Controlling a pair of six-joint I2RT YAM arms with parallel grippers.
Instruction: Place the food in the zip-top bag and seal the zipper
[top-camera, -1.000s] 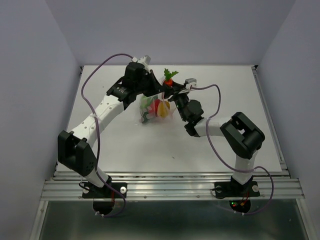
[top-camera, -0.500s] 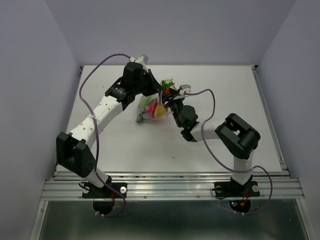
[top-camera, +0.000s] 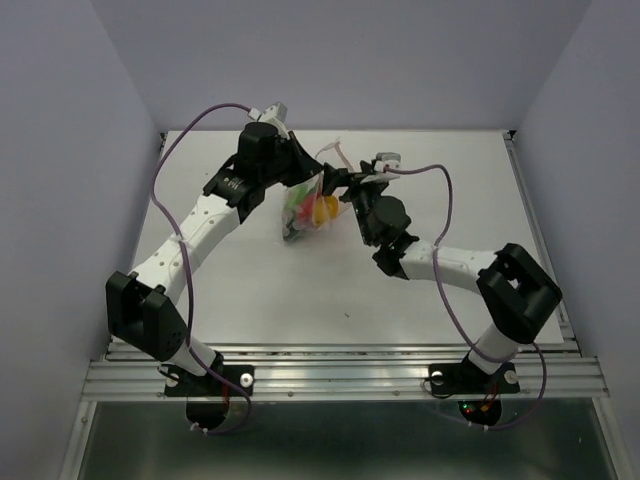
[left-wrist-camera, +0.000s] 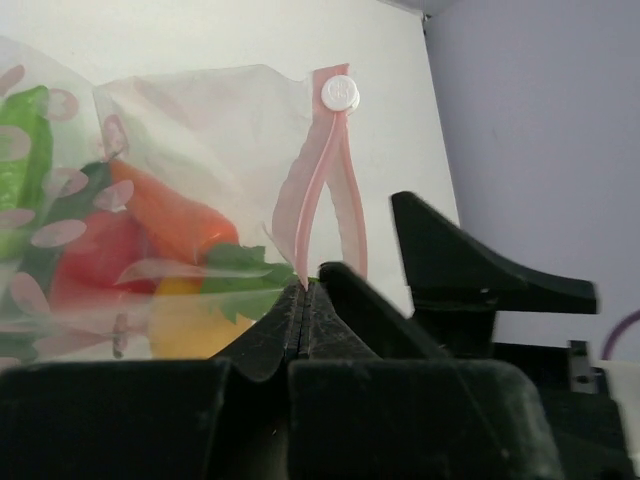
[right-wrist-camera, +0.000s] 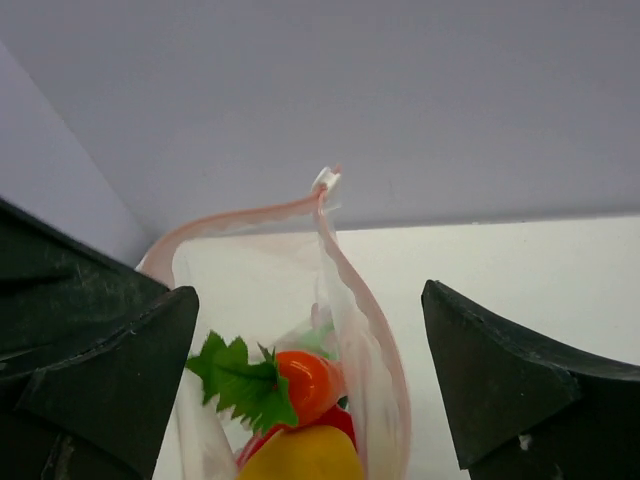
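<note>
Food fills the zip-top bag (top-camera: 308, 215), which hangs between the two arms over the far middle of the tabletop (top-camera: 450, 170). Through the clear plastic with its pink marks I make out the carrot (left-wrist-camera: 165, 215) with its green top, the red bell pepper (left-wrist-camera: 95, 265), the yellow-orange piece (left-wrist-camera: 190, 325) and, at the edge, the light green pod (left-wrist-camera: 25, 150).

The top view gives only a blur of green, yellow and red inside the bag. The left wrist view sorts the pieces out and shows the zipper (left-wrist-camera: 318, 200) splitting into two pink strips below its white slider (left-wrist-camera: 341, 93). The right wrist view looks into the mouth, which gapes, with the carrot and the yellow-orange piece showing inside and the slider at the far corner.

The left claw (left-wrist-camera: 307, 285) is pressed together on the zipper, the pink strip pinched between its fingers. The right claw (right-wrist-camera: 310, 300) has its fingers wide apart with the bag's mouth between them; whether either finger touches the plastic I cannot tell.
</note>
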